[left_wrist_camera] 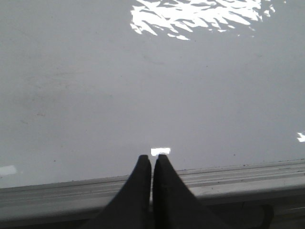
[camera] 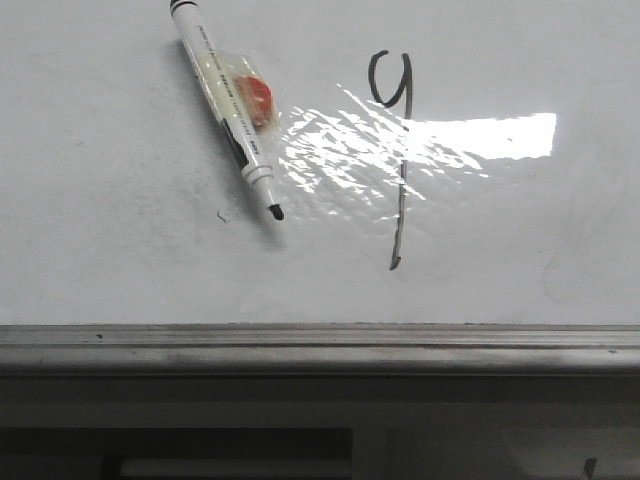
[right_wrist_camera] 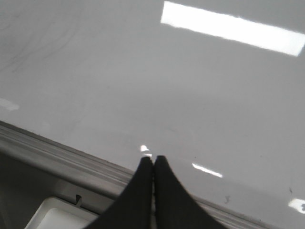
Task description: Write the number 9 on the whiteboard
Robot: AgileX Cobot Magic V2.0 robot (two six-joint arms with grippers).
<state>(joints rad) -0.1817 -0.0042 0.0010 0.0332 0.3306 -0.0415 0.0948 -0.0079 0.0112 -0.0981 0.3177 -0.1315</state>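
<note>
Only the front view shows the 9 (camera: pixel 392 150), drawn mid-whiteboard (camera: pixel 120 250): a small open loop over a long thin tail, with a marker (camera: pixel 228 105) lying to its left. The wrist views show bare board and the left gripper (left_wrist_camera: pixel 152 160) and right gripper (right_wrist_camera: pixel 153 161), each closed and empty over the rail (camera: pixel 320 345).

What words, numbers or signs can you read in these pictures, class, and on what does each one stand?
"9": hand-drawn in dark marker, the number 9 stands on the whiteboard.
Print along the marker pen's barrel: a line of small text, too blurred to read.
Red and orange sticker taped to the pen: no text legible.
Left and right wrist views: no text at all.
</note>
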